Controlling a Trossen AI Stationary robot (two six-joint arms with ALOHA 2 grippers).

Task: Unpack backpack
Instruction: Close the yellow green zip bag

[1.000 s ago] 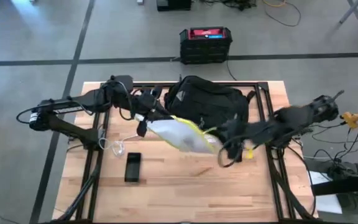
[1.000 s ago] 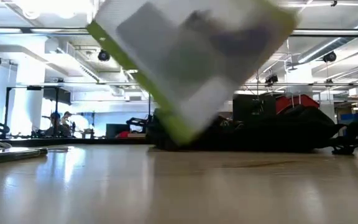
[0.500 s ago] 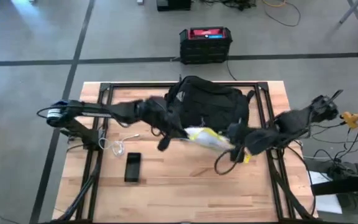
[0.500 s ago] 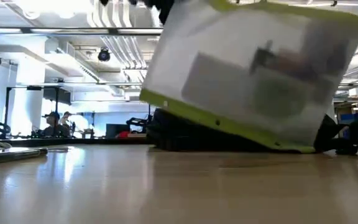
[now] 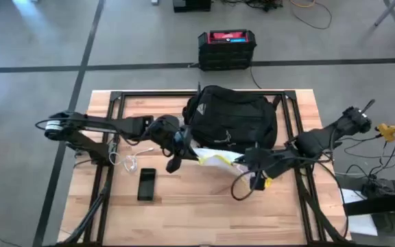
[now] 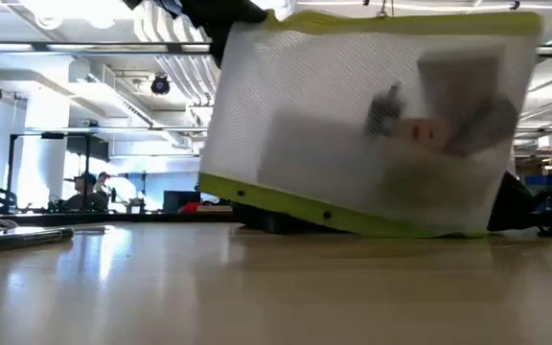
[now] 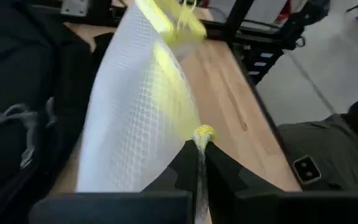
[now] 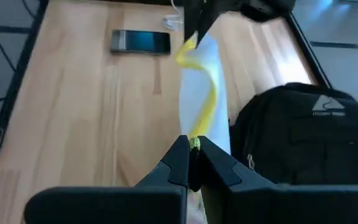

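A pale wooden table [image 5: 204, 206] on a black frame stands on a grey floor crossed by dark lines. At its far middle lies the backpack [image 5: 232, 120], black, soft and rounded, with a small pale triangular logo on its front. Just in front of it a white mesh pouch [image 5: 214, 156] with yellow-green trim is held between both arms: the left gripper [image 5: 185, 145] is clamped on one end, the right gripper [image 5: 247, 159] pinches the other. Only the low view shows blurred contents through the mesh; the high view also shows the smartphone [image 5: 146, 184], a white cable [image 5: 130, 159] and a black box with a red top [image 5: 227, 48].
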